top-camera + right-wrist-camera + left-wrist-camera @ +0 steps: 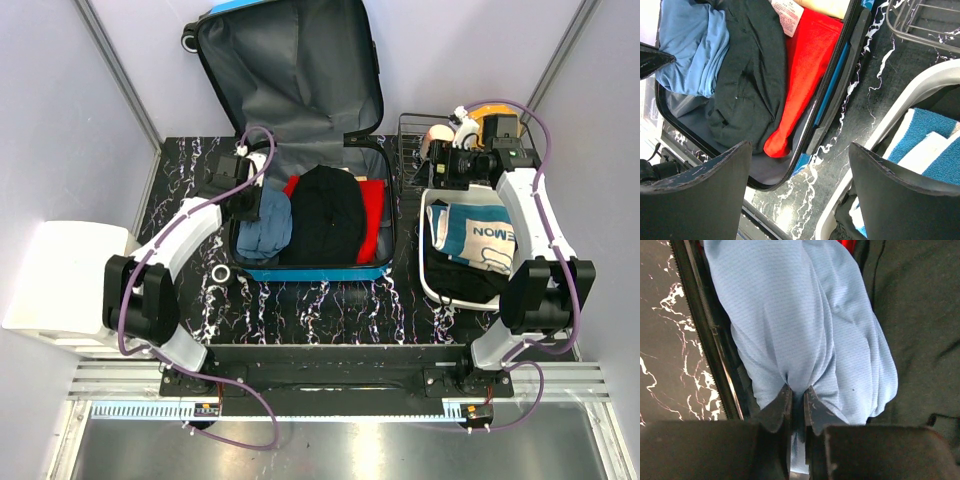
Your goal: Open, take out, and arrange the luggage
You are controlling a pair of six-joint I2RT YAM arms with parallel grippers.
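1. Luggage (290,80) lies open at the middle of the table (320,310), with its lid propped up at the far side.
2. Left gripper (797,392) is almost shut, pinching a fold of blue cloth (805,315) just inside the luggage's left rim.
3. Black cloth (325,215) fills the middle, and red cloth (374,215) lies along the right rim.
4. Right gripper (800,147) is spread wide and holds nothing. It hangs above the narrow strip of table between the luggage's right edge and a white bin (428,270).
5. A band of table shows between the luggage's near edge and the arm bases.
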